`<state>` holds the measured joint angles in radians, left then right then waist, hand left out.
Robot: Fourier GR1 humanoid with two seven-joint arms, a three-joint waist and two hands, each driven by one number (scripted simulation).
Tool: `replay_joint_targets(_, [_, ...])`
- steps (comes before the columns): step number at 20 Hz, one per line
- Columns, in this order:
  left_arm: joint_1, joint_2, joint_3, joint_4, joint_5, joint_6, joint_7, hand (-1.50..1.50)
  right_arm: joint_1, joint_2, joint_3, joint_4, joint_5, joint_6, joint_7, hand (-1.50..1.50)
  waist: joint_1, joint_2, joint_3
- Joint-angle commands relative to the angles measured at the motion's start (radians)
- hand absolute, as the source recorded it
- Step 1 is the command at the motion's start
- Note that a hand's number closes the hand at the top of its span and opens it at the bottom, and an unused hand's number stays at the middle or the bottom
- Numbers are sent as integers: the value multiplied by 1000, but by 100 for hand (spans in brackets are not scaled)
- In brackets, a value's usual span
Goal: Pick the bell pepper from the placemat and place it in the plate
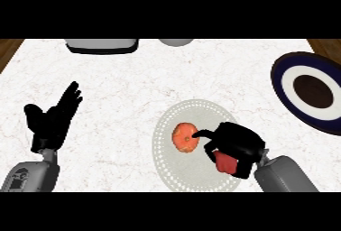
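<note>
A round orange bell pepper lies on the pale round placemat in the middle of the counter. My right hand hangs over the placemat just right of the pepper, and its left tip touches the pepper's right side. A red piece shows under the hand near the wrist; I cannot tell whether it belongs to the pepper. The plate, navy with a white ring and a dark brown centre, lies at the right edge, apart from the hand. My left hand rests open at the left, fingers up.
A grey and black appliance stands at the back left of the counter, with a grey rounded object beside it. The wooden floor shows past the counter's far corners.
</note>
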<state>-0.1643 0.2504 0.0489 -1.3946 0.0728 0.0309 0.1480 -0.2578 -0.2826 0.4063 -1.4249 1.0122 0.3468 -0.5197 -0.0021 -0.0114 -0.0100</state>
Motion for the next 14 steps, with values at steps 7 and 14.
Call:
replay_joint_targets(7, [24,-6,4,-54,8,5,28,0,-16,93,-403,-152,-234,121,384,150,-20,3,9])
replay_joint_targets(14, [26,9,16,-28,6,-7,23,0,-114,134,-616,-351,-249,-88,548,150,-18,3,10])
